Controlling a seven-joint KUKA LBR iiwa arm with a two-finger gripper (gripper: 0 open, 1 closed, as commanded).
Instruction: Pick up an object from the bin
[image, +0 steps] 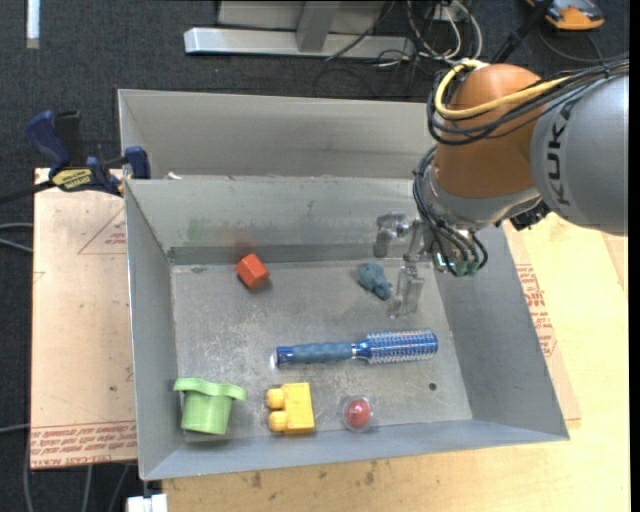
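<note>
My gripper (397, 275) hangs low at the bin's back right, its two metal fingers apart and open. A small blue-grey lump (375, 281) lies on the floor just left of the lower finger (409, 292), beside the gripper rather than between the fingers. A blue hairbrush (357, 349) lies flat a little in front of the gripper, with its bristle head to the right.
An orange-red cube (252, 270) sits at the back left. Along the front lie a green cup (208, 405) on its side, a yellow brick (290, 408) and a small red ball (357, 412). The arm with its orange cover stands over the right wall.
</note>
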